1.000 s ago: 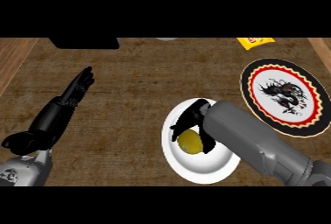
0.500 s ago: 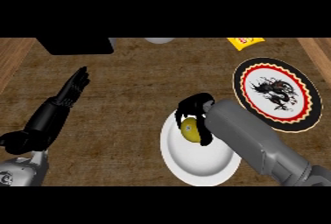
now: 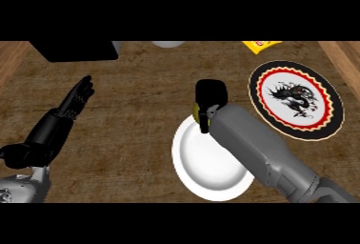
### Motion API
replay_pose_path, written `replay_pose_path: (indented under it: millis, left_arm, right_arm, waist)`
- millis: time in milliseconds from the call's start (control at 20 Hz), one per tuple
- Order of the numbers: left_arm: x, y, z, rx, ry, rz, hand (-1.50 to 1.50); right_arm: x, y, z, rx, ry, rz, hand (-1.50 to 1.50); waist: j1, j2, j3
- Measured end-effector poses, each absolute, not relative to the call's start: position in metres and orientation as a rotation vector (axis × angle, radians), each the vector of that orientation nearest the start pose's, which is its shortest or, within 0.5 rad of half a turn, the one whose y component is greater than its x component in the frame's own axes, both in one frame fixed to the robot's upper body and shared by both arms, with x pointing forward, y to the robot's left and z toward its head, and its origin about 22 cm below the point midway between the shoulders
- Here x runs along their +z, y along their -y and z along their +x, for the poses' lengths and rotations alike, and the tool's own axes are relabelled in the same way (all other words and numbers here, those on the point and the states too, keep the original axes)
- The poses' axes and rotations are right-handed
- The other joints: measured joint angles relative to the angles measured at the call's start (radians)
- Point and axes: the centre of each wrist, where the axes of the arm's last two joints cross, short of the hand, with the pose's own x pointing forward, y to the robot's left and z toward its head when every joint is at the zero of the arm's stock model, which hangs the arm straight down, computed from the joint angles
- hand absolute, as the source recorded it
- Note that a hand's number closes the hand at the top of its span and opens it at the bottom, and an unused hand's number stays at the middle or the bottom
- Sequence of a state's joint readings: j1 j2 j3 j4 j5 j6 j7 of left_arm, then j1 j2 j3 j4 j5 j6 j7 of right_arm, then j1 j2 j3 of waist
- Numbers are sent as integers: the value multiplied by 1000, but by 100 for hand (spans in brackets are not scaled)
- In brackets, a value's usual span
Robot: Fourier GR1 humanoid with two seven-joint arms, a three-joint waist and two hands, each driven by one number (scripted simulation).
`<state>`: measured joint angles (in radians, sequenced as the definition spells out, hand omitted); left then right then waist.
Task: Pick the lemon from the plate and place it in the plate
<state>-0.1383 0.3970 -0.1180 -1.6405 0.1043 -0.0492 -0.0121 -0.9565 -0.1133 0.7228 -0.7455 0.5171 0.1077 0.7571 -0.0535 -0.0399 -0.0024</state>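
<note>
The right hand (image 3: 209,97) is curled round the lemon (image 3: 196,112), of which only a yellow sliver shows at the white plate's (image 3: 204,167) upper rim, too hidden to tell its long axis. The patterned plate (image 3: 299,100) lies just right on the brown wooden table (image 3: 134,124). The left hand (image 3: 77,97) rests open at the left, fingers straight.

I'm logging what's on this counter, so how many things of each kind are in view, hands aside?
Plates: 2, a white plate and a patterned plate
Lemons: 1, the lemon inside the right hand
Yellow packet at the far edge: 1
Black box: 1
Grey thing, cut off: 1
Total: 6
</note>
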Motion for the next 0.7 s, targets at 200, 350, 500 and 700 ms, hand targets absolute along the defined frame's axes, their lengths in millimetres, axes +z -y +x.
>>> replay_pose_path:
  millis: [200, 350, 500, 700]
  left_arm:
    - [73, -271, 269, -429, 1739, 47, 0]
    - [73, -267, 273, -429, 1744, 37, 0]
    - [73, -269, 272, -439, 1746, 31, 0]
    - [70, -269, 272, -428, 1751, 45, 0]
  right_arm:
    - [70, 15, 365, 1114, 944, -1090, 150]
    - [86, -6, 350, 1055, 1034, -1161, 150]
    - [101, -16, 342, 1003, 1109, -1211, 150]
    - [121, -20, 339, 931, 1174, -1294, 150]
  waist:
    - [19, 9, 0]
    - [26, 16, 1]
    - [33, 19, 1]
    - [22, 18, 1]
